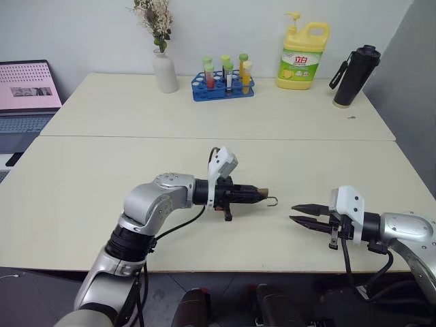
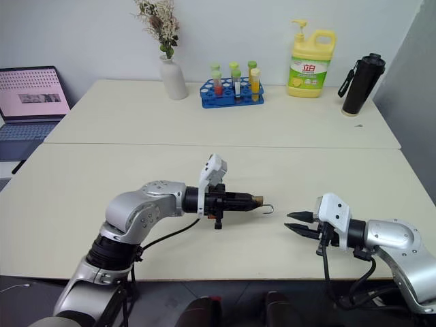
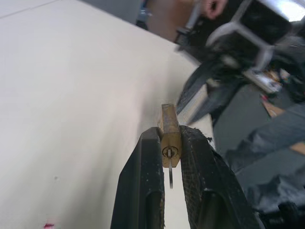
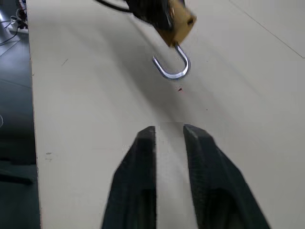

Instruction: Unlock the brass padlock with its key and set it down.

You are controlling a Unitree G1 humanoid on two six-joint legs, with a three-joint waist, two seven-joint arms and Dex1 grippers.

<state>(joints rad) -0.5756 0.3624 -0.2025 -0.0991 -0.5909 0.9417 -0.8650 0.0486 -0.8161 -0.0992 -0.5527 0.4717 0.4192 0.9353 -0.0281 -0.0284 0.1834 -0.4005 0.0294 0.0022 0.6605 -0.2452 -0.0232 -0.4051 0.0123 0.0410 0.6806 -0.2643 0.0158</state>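
Near the table's front edge, the right hand (image 1: 296,212) hovers with fingers slightly apart, empty. The left hand (image 1: 257,194) clamps the brass padlock (image 3: 170,133) by its flat sides above the table; key (image 3: 170,168) in the keyhole, shackle (image 4: 171,64) free. Small, hard, slick metal: probably light and twist-prone, so grip the flats.

Even, bright indoor light; soft shadows on counter (image 1: 204,116). Left wrist view: background blurred, right claw (image 3: 200,93) smeared. Head views sharp.
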